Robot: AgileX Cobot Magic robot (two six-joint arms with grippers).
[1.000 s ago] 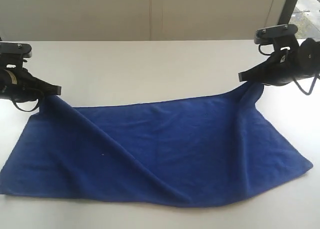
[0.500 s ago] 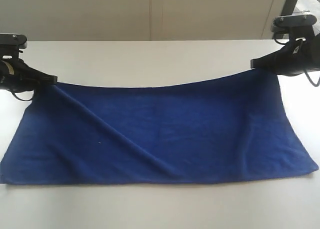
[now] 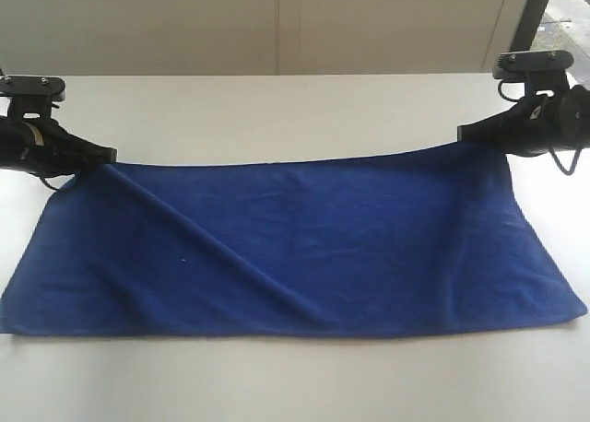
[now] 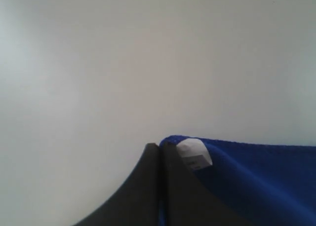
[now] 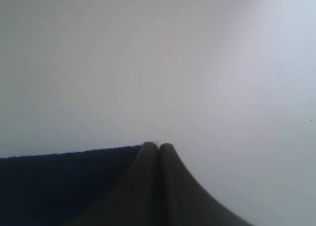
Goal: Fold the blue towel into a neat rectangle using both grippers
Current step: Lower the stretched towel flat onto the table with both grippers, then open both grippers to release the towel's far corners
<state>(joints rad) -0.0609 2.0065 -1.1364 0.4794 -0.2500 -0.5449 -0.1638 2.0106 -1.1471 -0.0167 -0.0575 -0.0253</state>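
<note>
Across a white table (image 3: 277, 109): blue towel (image 3: 304, 247) spread long and nearly flat, creased diagonally from the far left corner. Pinched at that corner by the left gripper (image 3: 109, 153), jaws held slightly apart by the cloth. Far right corner apparently gripped too by the right gripper (image 3: 464, 132), contact point hidden. Beside the left jaws, a small white tag (image 4: 193, 154).

White matte tabletop (image 3: 277, 109), evenly lit; behind it, beige panelled wall (image 3: 138, 26) with one vertical seam (image 3: 277, 26); far right, dark-framed window (image 3: 564, 7) admitting daylight.
</note>
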